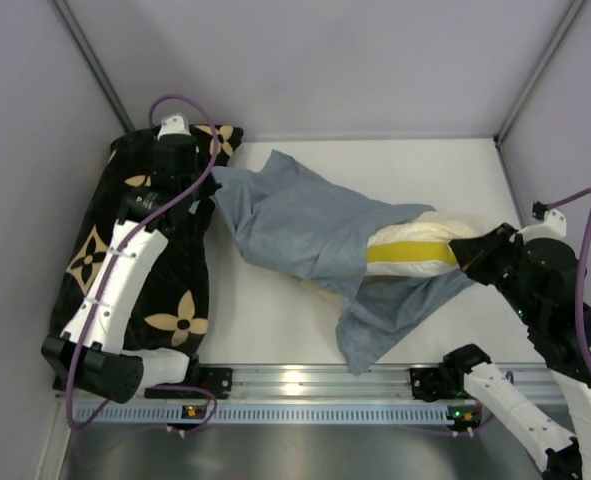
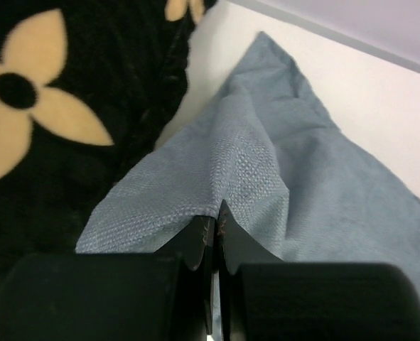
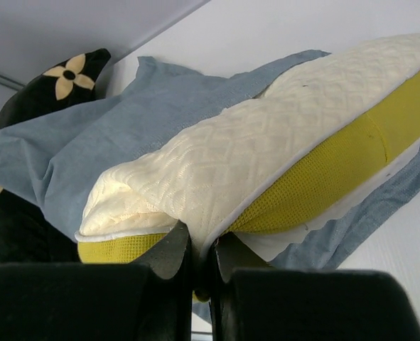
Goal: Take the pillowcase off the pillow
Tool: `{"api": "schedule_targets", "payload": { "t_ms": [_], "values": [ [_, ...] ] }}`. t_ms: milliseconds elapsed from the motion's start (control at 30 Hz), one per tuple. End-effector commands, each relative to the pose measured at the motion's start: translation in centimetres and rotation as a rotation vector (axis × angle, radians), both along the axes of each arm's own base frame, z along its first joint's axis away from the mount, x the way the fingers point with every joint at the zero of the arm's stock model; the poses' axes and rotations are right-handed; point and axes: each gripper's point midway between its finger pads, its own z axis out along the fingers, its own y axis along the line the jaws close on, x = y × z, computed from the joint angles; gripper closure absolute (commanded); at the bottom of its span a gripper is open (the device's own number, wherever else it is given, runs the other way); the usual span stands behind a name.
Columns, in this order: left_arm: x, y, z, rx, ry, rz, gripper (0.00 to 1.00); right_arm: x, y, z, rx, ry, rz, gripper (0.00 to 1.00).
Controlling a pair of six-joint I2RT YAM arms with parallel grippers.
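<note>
The pillowcase (image 1: 305, 230) lies across the table, showing its blue-grey side, stretched from left to right. The cream pillow (image 1: 420, 245) with its yellow band sticks out of the case's right end. My left gripper (image 1: 203, 195) is shut on the pillowcase's left end (image 2: 238, 163) next to the black cushion. My right gripper (image 1: 467, 258) is shut on the pillow's corner (image 3: 217, 170), pinching its cream fabric and yellow band. The rest of the pillow is hidden inside the case.
A black cushion with tan flower motifs (image 1: 180, 310) lies along the left side under the left arm; it also shows in the left wrist view (image 2: 46, 106). Enclosure walls stand left, right and behind. A metal rail (image 1: 315, 380) runs along the near table edge.
</note>
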Motion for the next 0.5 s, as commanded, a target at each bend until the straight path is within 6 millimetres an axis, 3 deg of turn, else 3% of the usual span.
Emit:
{"api": "schedule_targets", "payload": {
  "t_ms": [0,267,467],
  "values": [
    [-0.8,4.3,3.2,0.122,-0.070,0.156,1.00,0.4,-2.8,5.0,-0.004,-0.184,-0.130,1.00],
    [-2.8,7.7,3.2,0.173,-0.059,0.265,1.00,-0.2,-6.1,9.9,-0.042,-0.286,-0.279,1.00],
    [-5.1,9.8,5.7,0.207,-0.101,0.338,1.00,0.0,-7.2,9.8,-0.085,-0.282,-0.338,1.00]
  ]
}}
